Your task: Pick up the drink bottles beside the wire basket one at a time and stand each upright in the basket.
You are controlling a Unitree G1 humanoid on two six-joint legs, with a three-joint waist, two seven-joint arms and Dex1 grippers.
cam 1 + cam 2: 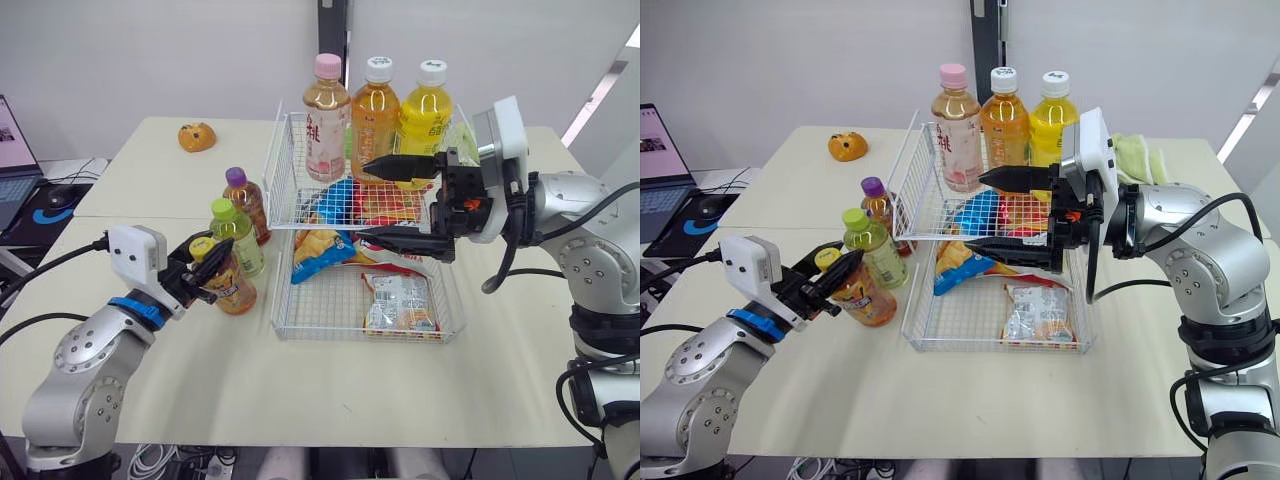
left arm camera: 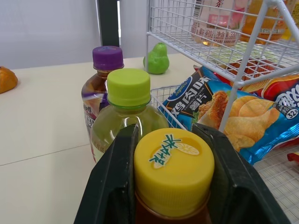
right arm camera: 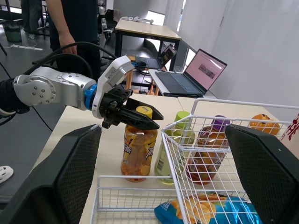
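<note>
Three small bottles stand on the table just left of the wire basket (image 1: 283, 320): a purple-capped one (image 1: 245, 200), a green-capped one (image 1: 238, 235) and a yellow-capped orange drink (image 1: 228, 280). My left gripper (image 1: 208, 268) is shut on the yellow-capped bottle at its cap (image 2: 174, 163), with the fingers (image 2: 114, 182) pressed against both sides. The bottle stands upright with its base on the table (image 3: 139, 149). My right gripper (image 1: 363, 198) hangs wide open over the basket with nothing in it. Pink (image 1: 327, 120), orange (image 1: 375, 115) and yellow (image 1: 425, 110) bottles stand upright on the basket's upper shelf.
Snack bags (image 1: 325, 245) lie in the basket's lower tray. An orange bun-like object (image 1: 197, 136) sits at the table's far left, a green pear-shaped toy (image 2: 156, 59) behind the basket, and a green cloth (image 1: 1130, 155) at the far right. A laptop (image 1: 15, 140) and a person (image 3: 70, 23) are beyond the table.
</note>
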